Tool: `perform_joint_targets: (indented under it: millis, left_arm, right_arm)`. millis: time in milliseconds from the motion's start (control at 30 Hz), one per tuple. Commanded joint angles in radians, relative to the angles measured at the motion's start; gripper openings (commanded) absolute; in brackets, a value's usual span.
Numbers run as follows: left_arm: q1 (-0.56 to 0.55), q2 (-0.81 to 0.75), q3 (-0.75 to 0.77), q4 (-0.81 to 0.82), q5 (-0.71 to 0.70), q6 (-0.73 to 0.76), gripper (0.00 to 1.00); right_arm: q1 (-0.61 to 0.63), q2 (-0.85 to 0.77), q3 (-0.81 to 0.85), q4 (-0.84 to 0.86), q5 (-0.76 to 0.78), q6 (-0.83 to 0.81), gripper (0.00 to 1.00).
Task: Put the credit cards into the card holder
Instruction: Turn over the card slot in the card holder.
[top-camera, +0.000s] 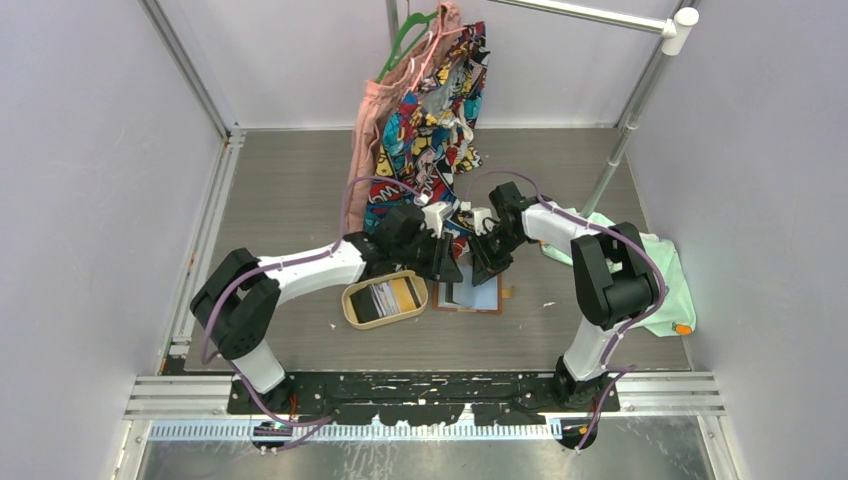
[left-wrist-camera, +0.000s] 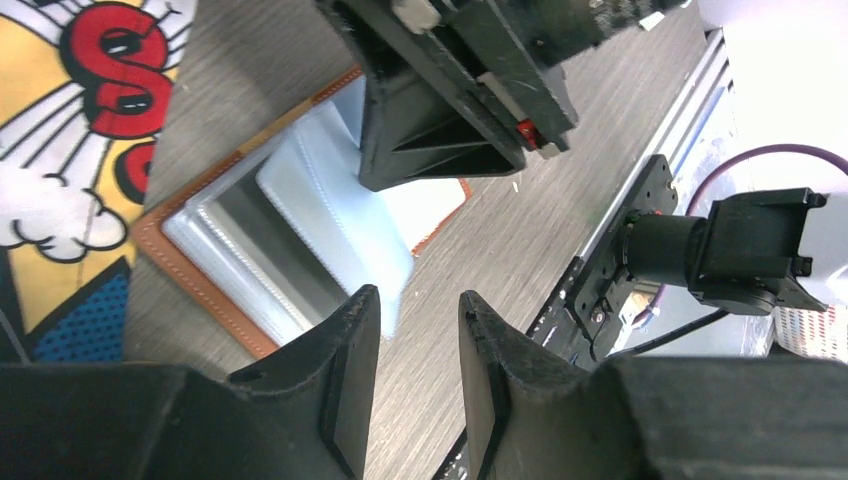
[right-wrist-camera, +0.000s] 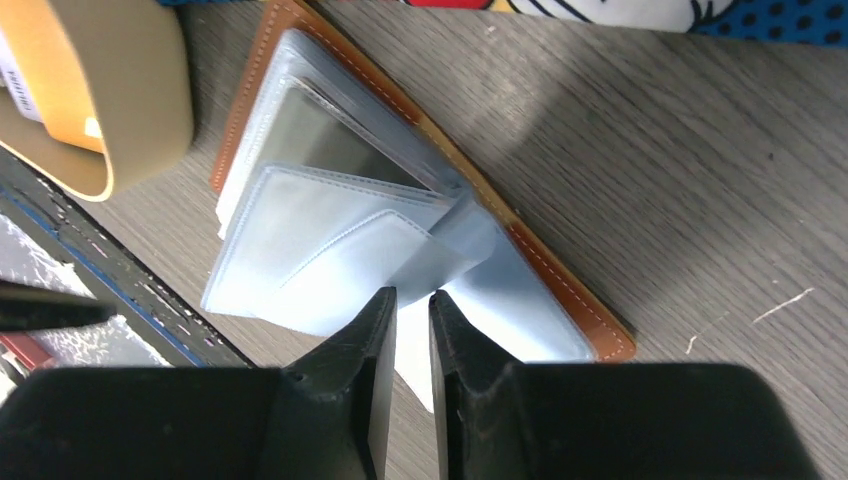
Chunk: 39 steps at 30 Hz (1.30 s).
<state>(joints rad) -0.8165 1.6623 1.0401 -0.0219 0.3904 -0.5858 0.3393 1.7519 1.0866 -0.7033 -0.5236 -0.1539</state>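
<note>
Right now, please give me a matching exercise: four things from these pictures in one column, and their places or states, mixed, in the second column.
1 cards
2 wallet
3 green cloth
4 comic shirt

A hanging at the back
B lying open on the table
C in the oval tray
D crumpled at the table's right edge

Pairs: 1-C, 2-B, 3-D, 4-A

1 card holder (top-camera: 478, 296), 1 oval tray (top-camera: 351, 306) w/ several cards (top-camera: 386, 298) showing, 2 hung garments (top-camera: 432, 110), 1 green cloth (top-camera: 666, 272).
</note>
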Motion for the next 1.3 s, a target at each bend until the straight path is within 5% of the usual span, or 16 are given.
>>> perform_joint_targets:
  millis: [0, 433, 733, 1267]
  left_arm:
    - [-0.024, 0.009, 0.022, 0.088, 0.029, -0.034, 0.36]
    - [-0.026, 0.137, 0.099, -0.027, -0.033, -0.009, 0.38]
    - [-0.018, 0.172, 0.121, -0.163, -0.149, 0.002, 0.41]
    - [-0.017, 0.222, 0.151, -0.137, -0.001, -0.076, 0.46]
  right_arm:
    - [0.000, 0.000, 0.033, -0.015, 0.041, -0.007, 0.25]
    - [-0.012, -0.020, 0.036, -0.019, 0.018, -0.001, 0.25]
    - [-0.045, -0.122, 0.013, -0.015, -0.132, -0.039, 0.29]
    - [-0.050, -0.102, 0.006, 0.002, -0.063, -0.012, 0.31]
